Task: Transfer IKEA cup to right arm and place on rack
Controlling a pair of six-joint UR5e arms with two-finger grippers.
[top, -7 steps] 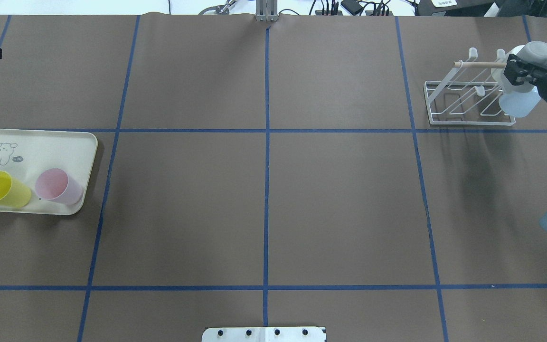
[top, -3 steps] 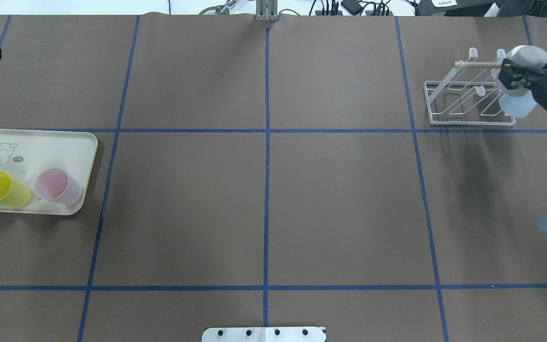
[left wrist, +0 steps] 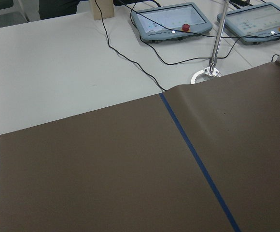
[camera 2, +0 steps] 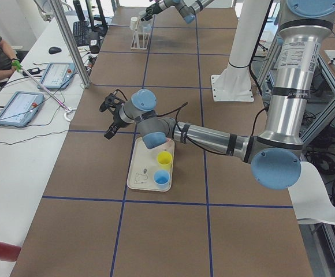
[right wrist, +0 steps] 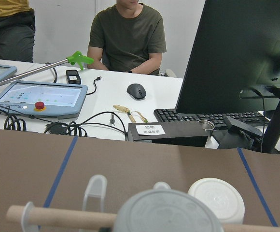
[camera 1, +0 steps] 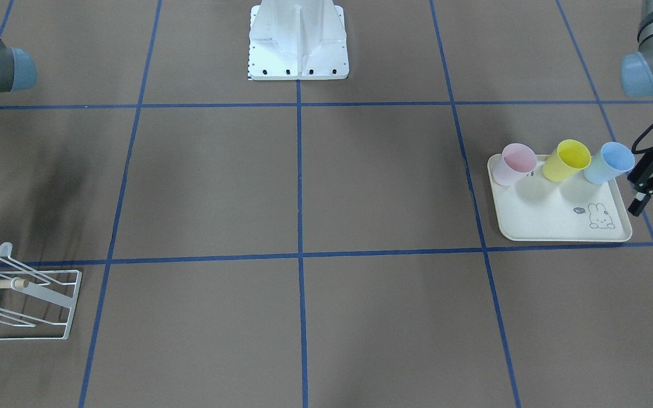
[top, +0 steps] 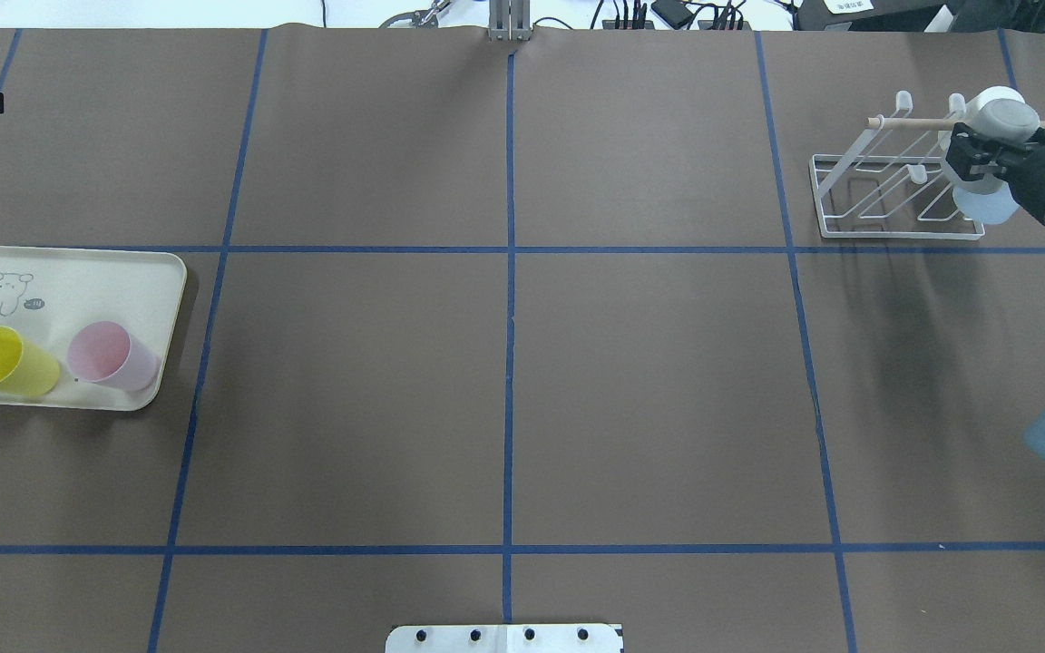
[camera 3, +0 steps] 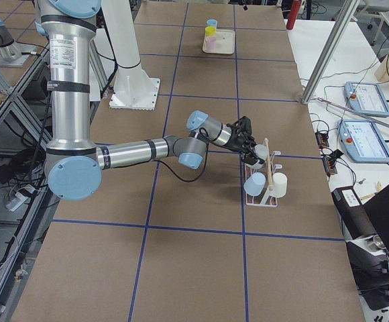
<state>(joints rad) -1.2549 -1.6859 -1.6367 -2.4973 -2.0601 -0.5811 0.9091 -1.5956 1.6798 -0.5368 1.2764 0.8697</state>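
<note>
My right gripper (top: 976,152) is shut on a pale bluish IKEA cup (top: 994,195). It holds the cup bottom-up over the right end of the white wire rack (top: 817,195), by its wooden dowel (top: 913,121). The right wrist view shows the cup's round bottom (right wrist: 169,212) just in front of the dowel (right wrist: 58,216). A white cup (right wrist: 216,199) sits upside down on the rack beside it. My left gripper (camera 1: 635,190) is open and empty, just off the tray's edge beside the blue cup (camera 1: 607,162).
A cream rabbit-printed tray (top: 78,281) at the left holds pink (top: 112,355), yellow (top: 5,361) and blue cups, all upright. Operators' tablets (camera 3: 363,97) and cables lie on the white bench beyond the table's far edge. A person (right wrist: 128,34) sits behind it.
My right gripper has lowered the pale cup toward the rack's right end and drawn slightly back. The left arm and the tray cups have not moved.
</note>
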